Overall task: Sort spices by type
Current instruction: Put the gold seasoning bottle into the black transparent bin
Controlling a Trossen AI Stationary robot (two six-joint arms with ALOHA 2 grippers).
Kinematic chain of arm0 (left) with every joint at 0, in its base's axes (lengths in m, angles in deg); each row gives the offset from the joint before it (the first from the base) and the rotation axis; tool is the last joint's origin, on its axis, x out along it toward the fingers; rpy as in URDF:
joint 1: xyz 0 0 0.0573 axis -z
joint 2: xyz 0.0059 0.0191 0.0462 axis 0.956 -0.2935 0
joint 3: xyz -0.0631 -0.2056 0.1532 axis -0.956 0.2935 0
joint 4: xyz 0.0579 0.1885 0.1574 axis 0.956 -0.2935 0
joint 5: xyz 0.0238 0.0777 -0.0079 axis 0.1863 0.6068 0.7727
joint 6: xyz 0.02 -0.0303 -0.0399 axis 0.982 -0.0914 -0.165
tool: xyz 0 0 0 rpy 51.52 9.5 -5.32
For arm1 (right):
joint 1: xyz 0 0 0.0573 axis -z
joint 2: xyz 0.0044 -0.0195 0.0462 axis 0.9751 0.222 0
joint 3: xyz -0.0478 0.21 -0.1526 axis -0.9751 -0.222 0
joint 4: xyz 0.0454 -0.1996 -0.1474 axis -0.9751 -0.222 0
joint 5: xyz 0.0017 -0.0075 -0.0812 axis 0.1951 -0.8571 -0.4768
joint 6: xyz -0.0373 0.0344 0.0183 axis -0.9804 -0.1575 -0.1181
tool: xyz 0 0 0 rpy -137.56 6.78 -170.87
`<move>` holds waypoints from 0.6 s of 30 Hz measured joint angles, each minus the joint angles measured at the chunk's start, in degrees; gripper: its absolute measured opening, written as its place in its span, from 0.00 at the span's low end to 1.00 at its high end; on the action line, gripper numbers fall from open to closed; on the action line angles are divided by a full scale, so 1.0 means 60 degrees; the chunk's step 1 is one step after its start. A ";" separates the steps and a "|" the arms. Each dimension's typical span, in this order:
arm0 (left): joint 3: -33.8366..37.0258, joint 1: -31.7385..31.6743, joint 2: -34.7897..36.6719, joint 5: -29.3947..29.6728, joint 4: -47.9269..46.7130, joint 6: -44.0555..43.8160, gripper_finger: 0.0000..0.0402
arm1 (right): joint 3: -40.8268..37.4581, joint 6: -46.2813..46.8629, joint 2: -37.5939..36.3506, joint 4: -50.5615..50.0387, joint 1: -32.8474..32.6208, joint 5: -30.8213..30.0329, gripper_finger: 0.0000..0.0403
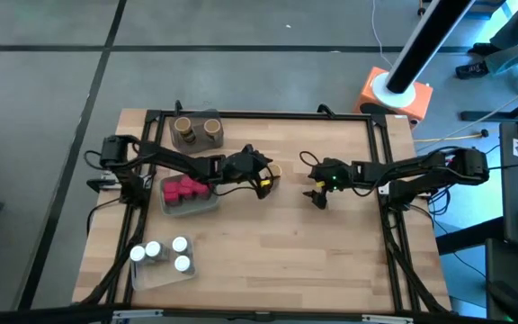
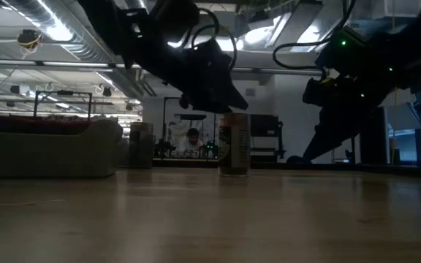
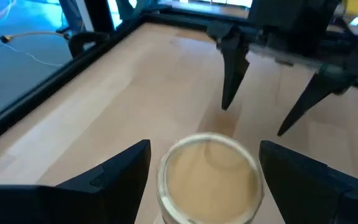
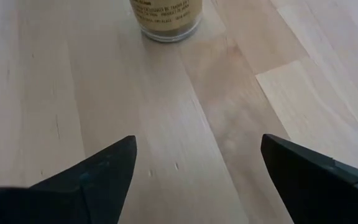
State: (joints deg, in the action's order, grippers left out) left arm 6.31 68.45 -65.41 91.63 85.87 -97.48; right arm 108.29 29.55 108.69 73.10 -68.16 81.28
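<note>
Left gripper [image 3: 205, 163] hovering wide open over tan jar [image 3: 208, 177], gripping nothing; right gripper [image 1: 317, 197] open, empty, bare table [image 1: 331, 261] around.

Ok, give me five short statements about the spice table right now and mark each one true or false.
1. The left gripper is open around a tan-topped jar. True.
2. The right gripper holds a jar. False: it is open and empty.
3. The pink-red packets sit in a tray. True.
4. Two tan-topped jars stand in a tray at the table's far edge. True.
5. The white-capped jars lie scattered mid-table. False: they are grouped in a tray at the near left corner.
</note>
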 joint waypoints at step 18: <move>-0.0015 -0.0002 -0.0393 -0.0009 0.0377 0.0273 0.72 | -0.0138 0.0000 0.0000 0.0592 0.0000 -0.0007 0.85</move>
State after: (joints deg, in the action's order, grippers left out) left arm 6.22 68.44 -67.77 91.58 88.13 -95.84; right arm 107.46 29.56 108.69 76.65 -68.16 81.24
